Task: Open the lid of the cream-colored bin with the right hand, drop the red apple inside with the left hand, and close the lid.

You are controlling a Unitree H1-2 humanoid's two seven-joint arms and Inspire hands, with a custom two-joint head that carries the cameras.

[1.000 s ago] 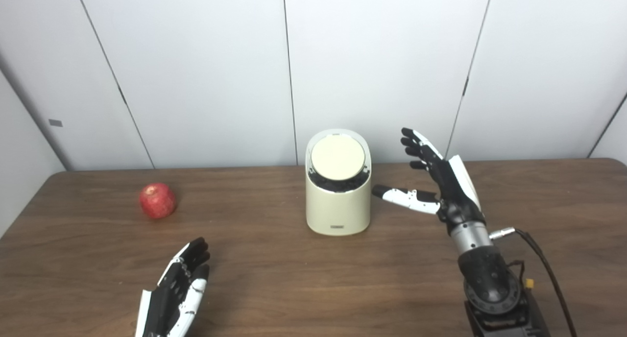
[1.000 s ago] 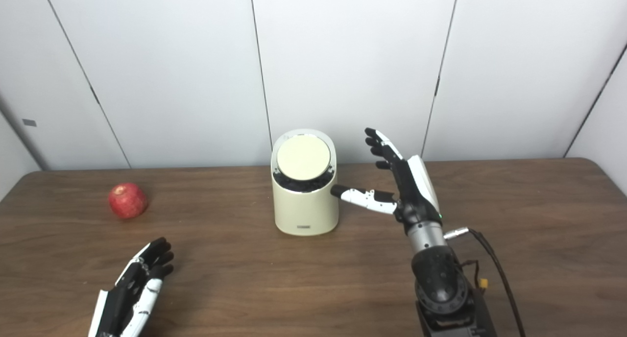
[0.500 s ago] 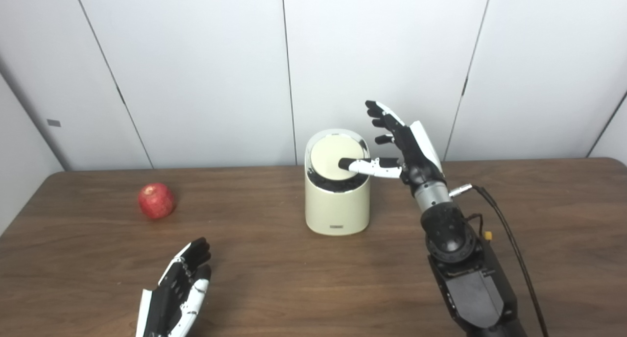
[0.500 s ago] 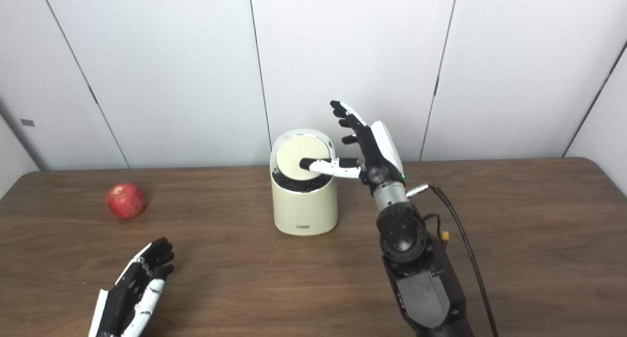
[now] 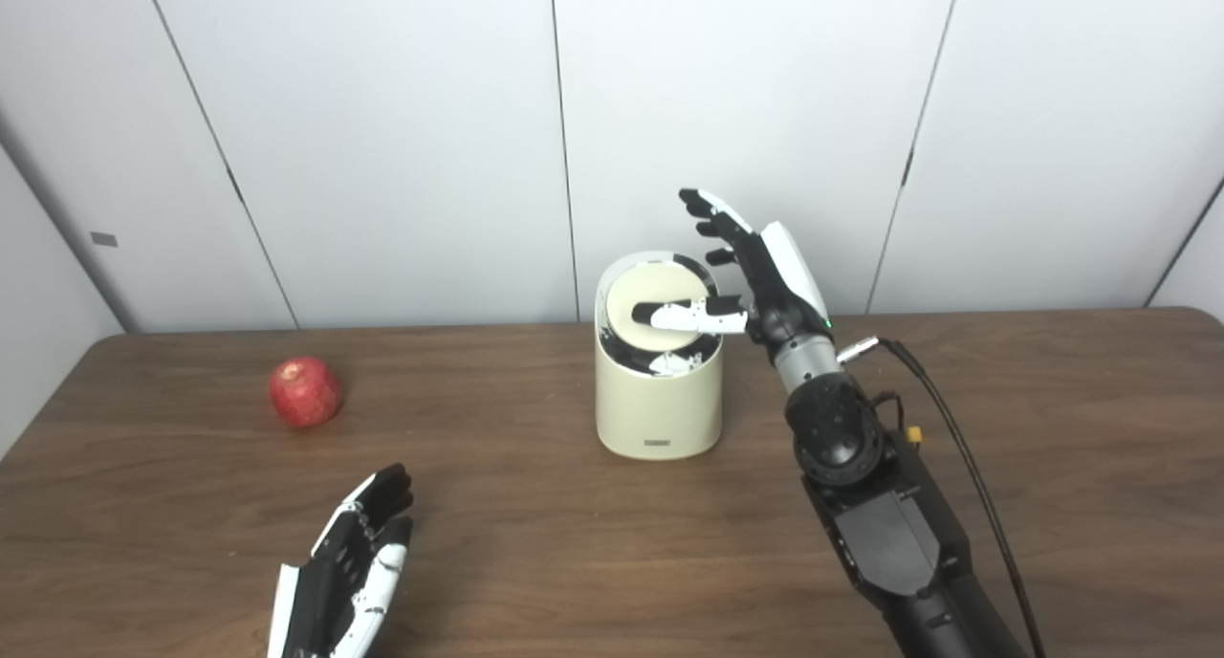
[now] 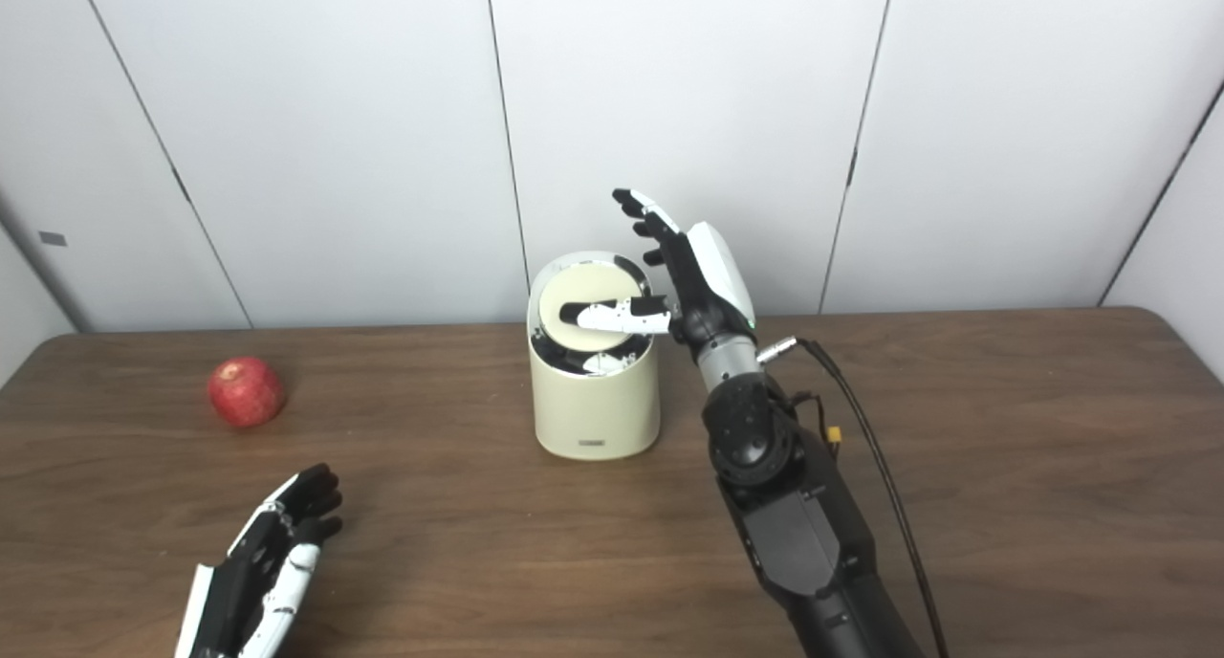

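The cream-colored bin [image 5: 658,400] stands upright at the middle of the wooden table. Its round lid [image 5: 648,299] is tilted, with a shiny dark rim below its near edge. My right hand [image 5: 755,271] is open beside the bin's right top, its thumb lying across the lid and its other fingers raised above the rim. The red apple [image 5: 305,391] sits on the table far left of the bin. My left hand [image 5: 349,567] is open, low at the front left, apart from the apple.
The brown table [image 5: 535,543] runs across the whole view, with white wall panels behind it. A black cable [image 5: 966,448] trails from my right wrist over the table's right side.
My right hand rose from beside the bin and moved left over its top; the thumb now lies on the lid, which has not moved. My left hand and the apple stayed put.
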